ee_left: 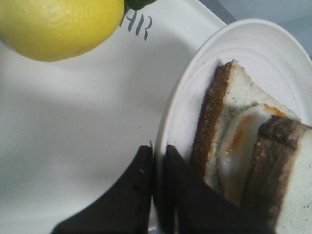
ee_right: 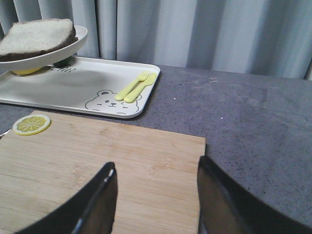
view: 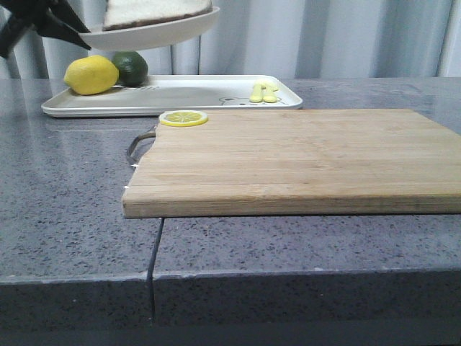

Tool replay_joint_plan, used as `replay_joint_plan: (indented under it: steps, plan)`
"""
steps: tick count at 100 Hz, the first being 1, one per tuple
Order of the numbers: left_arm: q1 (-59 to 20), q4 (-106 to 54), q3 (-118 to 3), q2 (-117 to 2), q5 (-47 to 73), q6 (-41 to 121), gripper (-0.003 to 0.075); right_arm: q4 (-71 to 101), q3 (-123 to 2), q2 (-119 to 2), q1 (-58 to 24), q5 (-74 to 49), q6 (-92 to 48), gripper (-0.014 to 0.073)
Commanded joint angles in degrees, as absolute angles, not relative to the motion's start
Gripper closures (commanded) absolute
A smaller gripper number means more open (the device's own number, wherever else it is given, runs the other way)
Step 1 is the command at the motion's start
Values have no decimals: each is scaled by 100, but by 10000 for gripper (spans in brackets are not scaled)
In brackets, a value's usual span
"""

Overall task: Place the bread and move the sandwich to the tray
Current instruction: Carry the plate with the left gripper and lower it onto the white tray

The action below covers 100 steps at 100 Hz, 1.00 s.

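Currently my left pincer (ee_left: 157,161) is clamped on the rim of the round white plate (ee_left: 273,53), one finger under and one over the edge, holding it in the air above the tray (view: 173,97). On the plate sits the sandwich (ee_left: 253,161): brown-crusted slices with a fried egg (ee_left: 239,141) between them, orange yolk showing. In the front view the plate hangs over the tray's far left end, clear of it, with the top bread (view: 155,11) slice visible over the rim.

On the tray: lemon (view: 91,74) and lime (view: 130,67) side by side at the left end, yellow fork and spoon (view: 263,92) toward the right end beside a printed bear (ee_right: 113,101).

My right pincer (ee_right: 156,195) is spread wide and empty, hovering over the wooden cutting board (view: 302,158). Board lies on the grey speckled surface (view: 65,187), just in front of the tray, metal handle (view: 138,148) on its left edge. Lemon slice (view: 183,117) rests on the board's far left corner. Board is otherwise bare.
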State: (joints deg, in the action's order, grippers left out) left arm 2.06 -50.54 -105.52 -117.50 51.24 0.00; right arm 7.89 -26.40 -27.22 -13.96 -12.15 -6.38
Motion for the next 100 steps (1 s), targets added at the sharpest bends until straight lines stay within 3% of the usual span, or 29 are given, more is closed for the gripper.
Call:
replay_joint_plan:
  steps: [1, 35, 100]
  plan:
    - [173, -5606, -11055, -11678, 5087, -39, 739, 739, -2789, -2715, -1366, -862, -663, 207]
    - [-73, -5628, -11572, -12325, 5048, -39, 739, 739, -2789, -2715, -1366, -1344, -663, 207]
    - [-162, -5153, -11572, -12328, 4716, 43, 740, 739, -2789, -2715, -1366, -1370, -663, 207]
